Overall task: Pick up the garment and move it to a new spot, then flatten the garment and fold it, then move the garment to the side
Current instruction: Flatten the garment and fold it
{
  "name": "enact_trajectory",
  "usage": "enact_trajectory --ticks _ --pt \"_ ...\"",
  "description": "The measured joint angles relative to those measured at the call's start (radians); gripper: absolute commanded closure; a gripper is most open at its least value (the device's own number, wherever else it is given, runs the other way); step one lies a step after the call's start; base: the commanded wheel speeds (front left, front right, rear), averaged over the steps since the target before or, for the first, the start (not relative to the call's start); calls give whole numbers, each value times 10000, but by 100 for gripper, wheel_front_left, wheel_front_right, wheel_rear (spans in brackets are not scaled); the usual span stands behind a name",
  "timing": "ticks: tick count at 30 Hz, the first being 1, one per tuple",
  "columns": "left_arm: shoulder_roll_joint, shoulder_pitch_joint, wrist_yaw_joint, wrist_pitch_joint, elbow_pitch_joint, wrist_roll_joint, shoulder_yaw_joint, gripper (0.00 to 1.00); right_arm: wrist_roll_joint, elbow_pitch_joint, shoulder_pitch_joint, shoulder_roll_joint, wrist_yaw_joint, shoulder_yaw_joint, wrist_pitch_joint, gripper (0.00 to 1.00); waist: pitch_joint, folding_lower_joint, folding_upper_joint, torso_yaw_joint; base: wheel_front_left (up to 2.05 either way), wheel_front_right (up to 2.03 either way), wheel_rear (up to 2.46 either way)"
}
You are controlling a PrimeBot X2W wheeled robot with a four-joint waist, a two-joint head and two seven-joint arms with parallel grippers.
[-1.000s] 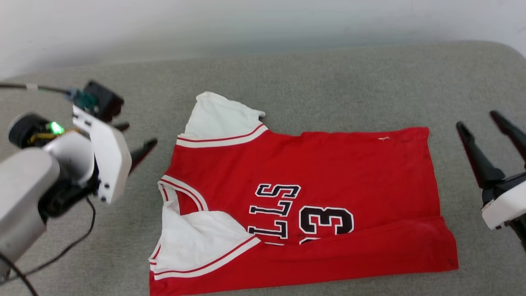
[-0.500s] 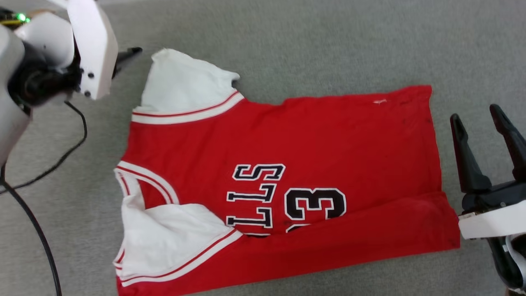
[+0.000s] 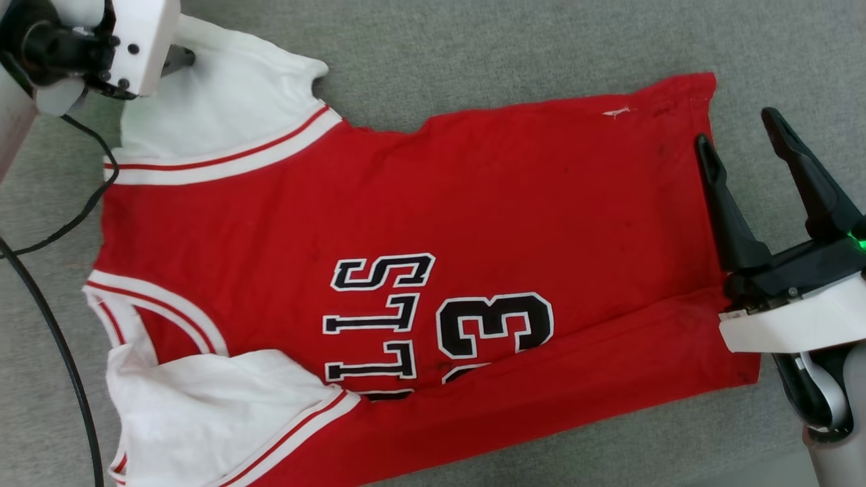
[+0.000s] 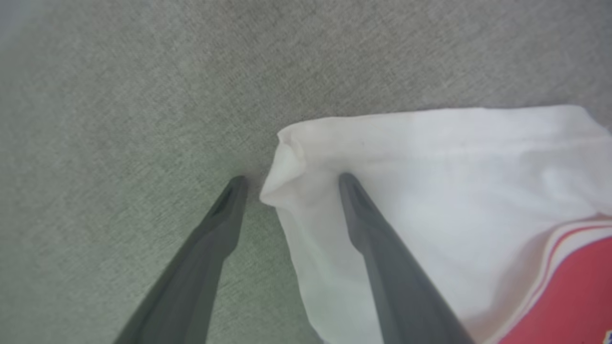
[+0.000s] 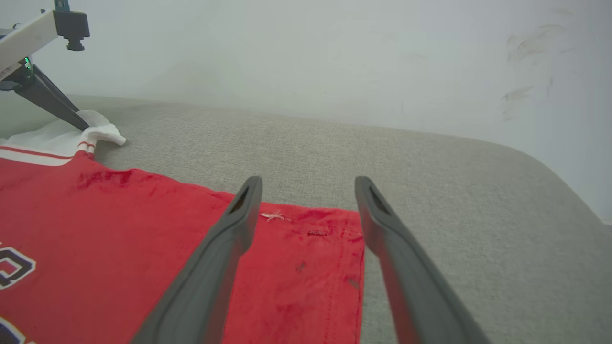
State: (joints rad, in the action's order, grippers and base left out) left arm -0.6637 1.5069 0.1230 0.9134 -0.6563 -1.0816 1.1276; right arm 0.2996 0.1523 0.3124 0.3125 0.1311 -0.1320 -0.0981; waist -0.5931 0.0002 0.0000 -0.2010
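Two dark-fingered grippers flank one garment. The left gripper (image 4: 292, 177) has its fingers spread, straddling the corner of a white sleeve (image 4: 430, 157), with one finger on the cloth and the other on the grey padded surface (image 3: 507, 40). The right gripper (image 3: 737, 126), likewise spread and gripping nothing, angles low over the hem, one finger above red cloth and the other above the grey beside it. The single garment (image 3: 406, 203), a red jersey with two white sleeves, lies front up across the surface. Its collar is toward the robot's left and its hem toward the right, and its near long edge is folded over part of the black lettering and the "3". Two black cables trail beside the left arm.
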Motion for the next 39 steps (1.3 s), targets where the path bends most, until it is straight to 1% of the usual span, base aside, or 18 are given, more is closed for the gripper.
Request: enact_trajectory --ticks 5,6,7,10,13,16,18,21,24,28,31,33,35,37,39 --pt "123 394 59 499 -334 84 299 0 17 -209 292 56 0 -263 -130 0 -404 -1 0 -198 0 0 0" --pt "132 427 59 560 -355 13 318 56 19 -245 330 77 0 -278 -161 0 -443 -2 0 -214 0 0 0" --pt "134 457 61 587 -351 -13 347 100 40 -288 359 123 0 -280 -163 0 -462 -2 0 -209 0 0 0" --pt "169 455 59 466 -232 -69 533 100 63 -401 422 247 0 -263 -151 0 -395 -2 0 -134 0 0 0" --pt "184 272 58 31 42 -119 740 100 73 -449 663 437 0 -104 -44 0 -206 -1 0 -34 0 0 0" --pt "138 88 59 -376 399 -144 991 100 27 -472 959 798 0 -27 343 0 75 -1 0 115 0 0 0" --pt "111 7 59 -650 744 -167 1131 100 23 -477 1287 1183 0 -17 849 0 295 -1 0 235 0 0 0" --pt "56 -14 59 -1039 1333 -284 1252 100 297 -573 1825 1933 0 -186 2071 0 634 -1 0 447 0 0 0" --pt "-56 -17 59 -1283 1894 -288 1356 100 986 -765 2463 2851 0 -683 3689 0 933 -2 0 701 0 0 0" --pt "-192 -62 59 -1465 2531 -263 1453 100 2313 -1235 3407 4266 0 -1789 6123 0 1202 -2 0 1062 0 0 0" --pt "-207 -94 59 -1536 2940 -209 1492 100 3446 -1559 4036 5078 0 -2715 8000 0 1279 -2 0 1306 0 0 0" --pt "-201 -94 61 -1603 3183 -140 1501 100 4073 -1787 4422 5405 0 -3177 9091 0 1257 -2 0 1448 0 0 0" --pt "-163 -94 59 -1651 3404 -125 1513 100 4508 -2105 4865 5530 0 -3430 9919 0 1182 -2 0 1570 0 0 0" --pt "-121 -84 61 -1703 3565 -86 1524 100 4782 -2441 5256 5515 0 -3661 10590 0 1069 -2 0 1690 0 0 0" --pt "-96 -40 61 -1745 3672 -46 1528 100 4863 -2800 5574 5390 0 -3837 11010 0 937 -2 0 1805 0 0 0"
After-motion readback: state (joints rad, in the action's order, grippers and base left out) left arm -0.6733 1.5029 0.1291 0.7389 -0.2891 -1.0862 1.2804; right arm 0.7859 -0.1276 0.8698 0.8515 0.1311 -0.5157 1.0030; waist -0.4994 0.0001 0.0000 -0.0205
